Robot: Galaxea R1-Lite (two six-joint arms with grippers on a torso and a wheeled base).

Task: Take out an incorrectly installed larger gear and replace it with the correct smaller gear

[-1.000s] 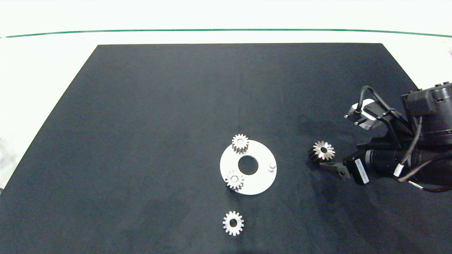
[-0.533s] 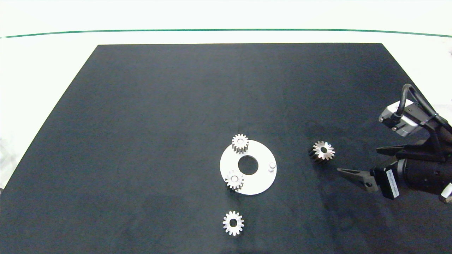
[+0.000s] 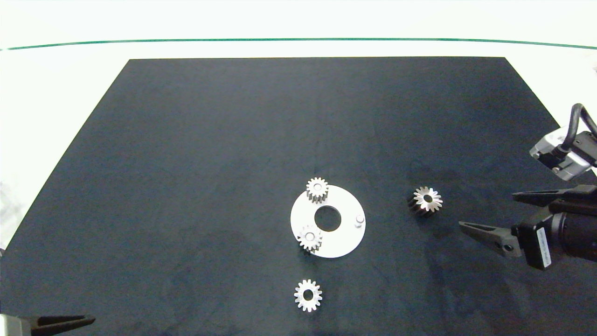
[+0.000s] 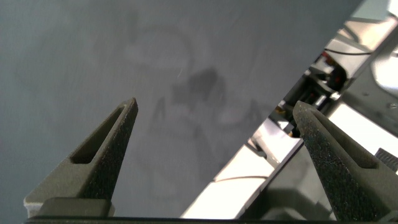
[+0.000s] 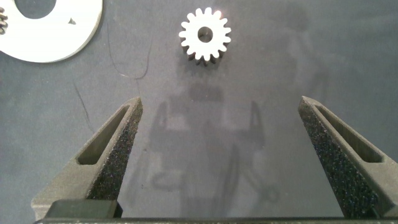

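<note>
The larger gear (image 3: 425, 200), with blunt teeth and a dark body, stands alone on the black mat (image 3: 224, 140), right of the white round plate (image 3: 343, 242). Two small blunt-toothed gears sit on the plate, one at its far edge (image 3: 317, 188) and one at its near-left edge (image 3: 310, 238). A bare peg (image 3: 359, 219) stands on the plate's right side. Another smaller gear (image 3: 308, 295) lies loose on the mat in front of the plate. My right gripper (image 3: 487, 210) hovers open and empty to the right of the larger gear (image 5: 204, 34). My left gripper (image 4: 214, 106) is open and empty at the mat's near-left corner.
The mat's near-left edge runs past the left fingers (image 4: 99, 162), with robot hardware (image 4: 323, 81) below it. White tabletop (image 3: 56, 93) surrounds the mat, and a green line (image 3: 298, 39) crosses it at the far side.
My right gripper has drawn back to the right, away from the larger gear, which stays put on the mat. A left finger has come into view at the bottom-left corner.
</note>
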